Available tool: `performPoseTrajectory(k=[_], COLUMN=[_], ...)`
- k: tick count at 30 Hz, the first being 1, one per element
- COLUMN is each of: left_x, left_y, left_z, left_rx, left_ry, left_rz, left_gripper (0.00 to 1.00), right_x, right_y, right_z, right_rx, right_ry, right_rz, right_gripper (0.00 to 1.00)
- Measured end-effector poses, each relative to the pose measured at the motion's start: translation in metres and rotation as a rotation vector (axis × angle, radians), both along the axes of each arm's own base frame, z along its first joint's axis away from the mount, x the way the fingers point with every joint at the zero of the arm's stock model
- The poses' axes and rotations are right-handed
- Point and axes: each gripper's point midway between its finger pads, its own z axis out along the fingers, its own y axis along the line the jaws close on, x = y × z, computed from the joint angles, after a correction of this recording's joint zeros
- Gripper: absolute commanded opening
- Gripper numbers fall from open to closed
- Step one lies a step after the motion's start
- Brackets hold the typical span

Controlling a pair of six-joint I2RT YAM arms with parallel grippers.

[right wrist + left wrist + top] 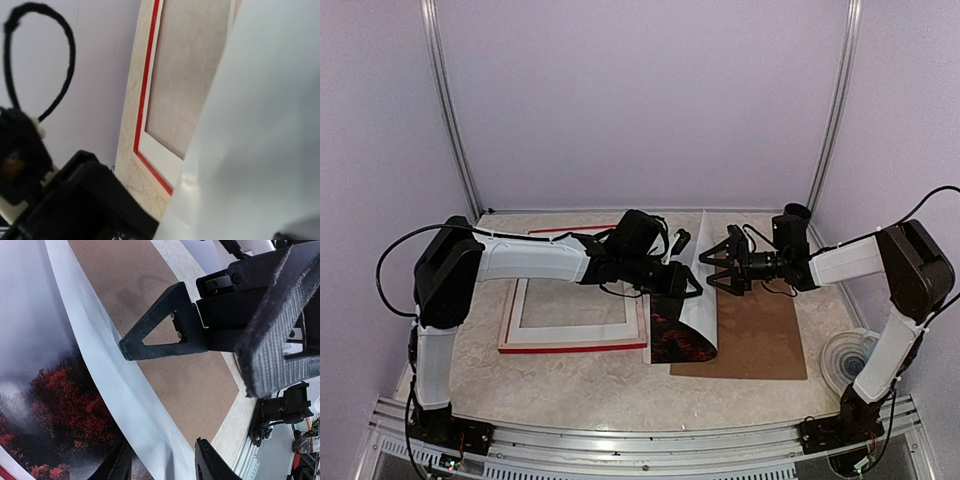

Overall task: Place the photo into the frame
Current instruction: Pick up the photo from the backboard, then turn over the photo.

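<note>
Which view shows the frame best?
Top external: nearly the whole frame is in view, lying flat, with the left arm crossing its far edge. Right wrist catches only one corner; left wrist shows almost none.

Left gripper (pixel 692 286), right gripper (pixel 706 270) facing, jaws apart

Top view: soft, even light falling from above. Walls (pixel 640 100) washing out to flat mauve, only faint shadows lying on the table (pixel 570 385). Photo (pixel 682 338) print reading near black, detail crushing.

Left wrist: right gripper (pixel 186 366) looming out of focus, nearest finger blurring. Photo's white border glaring mildly.

Right wrist: photo back filling the right side, defocused, sheen showing. Frame (pixel 155 150) edges softening.
</note>
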Motion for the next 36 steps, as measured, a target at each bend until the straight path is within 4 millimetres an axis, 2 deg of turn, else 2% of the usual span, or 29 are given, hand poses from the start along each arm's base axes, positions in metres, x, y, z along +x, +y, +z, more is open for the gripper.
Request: performPoseTrajectory(k=[3, 10, 12, 21, 27, 31, 36], left_x=[0.0, 0.003, 0.003, 0.003, 0.002, 0.001, 0.005], left_y=[-0.001, -0.006, -0.007, -0.005, -0.002, 0.0, -0.006], left_z=[-0.003, -0.003, -0.004, -0.009, -0.007, 0.011, 0.057], left_rx=[0.001, -0.006, -0.006, 0.013, 0.024, 0.005, -0.069], left_ry=[0.01, 0.024, 0.032, 0.05, 0.059, 0.047, -0.008], left_rz=[0.002, 0.006, 0.01, 0.023, 0.034, 0.035, 0.033], left_gripper=[0.31, 0.04, 0.0, 0.0, 0.0, 0.0, 0.0], right_x=[0.0, 0.003, 0.003, 0.007, 0.014, 0.025, 0.033], right_y=[0.0, 0.0, 0.0, -0.003, -0.018, -0.045, -0.073], right_z=[0.0, 0.0, -0.002, -0.008, 0.011, 0.038, 0.067], right_rx=[-0.001, -0.018, -0.031, -0.108, -0.144, -0.154, -0.164], right_ry=[-0.002, -0.013, -0.012, -0.021, -0.072, -0.138, -0.221], right_rz=[0.001, -0.004, -0.007, -0.026, -0.075, -0.163, -0.257], right_gripper=[0.97, 0.98, 0.98, 0.99, 0.99, 0.99, 0.99])
